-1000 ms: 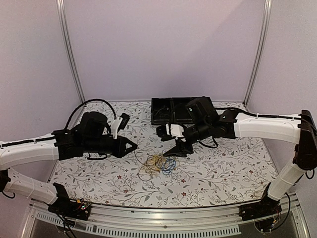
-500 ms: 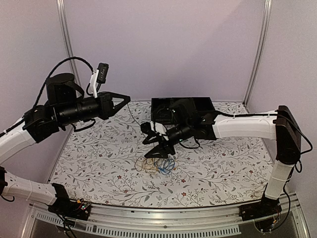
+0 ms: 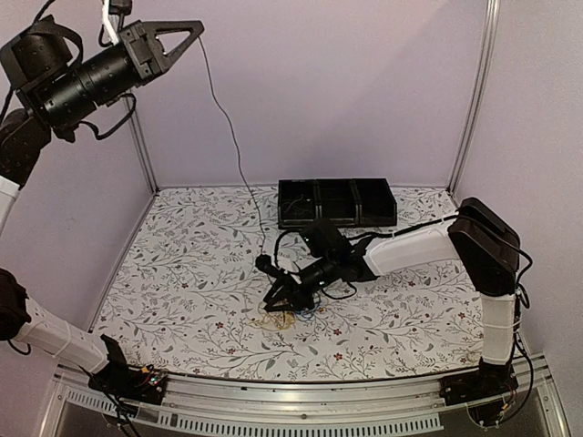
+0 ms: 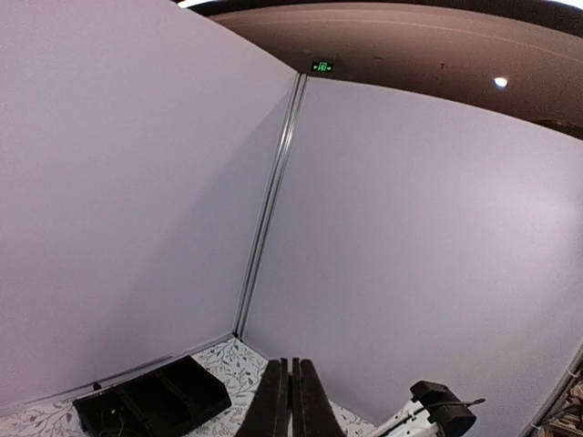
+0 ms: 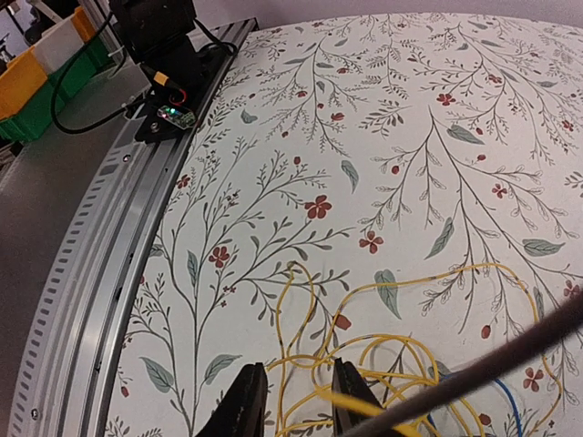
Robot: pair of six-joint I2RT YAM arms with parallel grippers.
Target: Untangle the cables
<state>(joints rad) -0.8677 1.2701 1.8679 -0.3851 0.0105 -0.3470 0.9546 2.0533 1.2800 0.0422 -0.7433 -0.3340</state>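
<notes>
The cables lie as a small tangle (image 3: 290, 315) of yellow-orange, blue and pale loops on the flowered table. One thin dark cable (image 3: 235, 141) rises out of it to my left gripper (image 3: 195, 27), which is held high at the upper left and shut on it. In the left wrist view the left gripper (image 4: 291, 401) shows its jaws pressed together. My right gripper (image 3: 275, 299) is down at the left edge of the tangle. In the right wrist view the right gripper (image 5: 299, 401) has its jaws apart, with yellow loops (image 5: 401, 350) lying between them. A blue strand (image 5: 510, 411) and a blurred dark strand (image 5: 510, 350) sit at the lower right.
A black compartment tray (image 3: 337, 202) stands at the back of the table, also seen as the tray (image 4: 150, 405) in the left wrist view. The aluminium rail (image 5: 100, 273) runs along the table's near edge close to the tangle. Upright posts (image 3: 137, 137) mark the back corners.
My left gripper has risen from above the table to high at the upper left, drawing the dark cable up. My right gripper has moved left and down onto the tangle, its jaws narrowing.
</notes>
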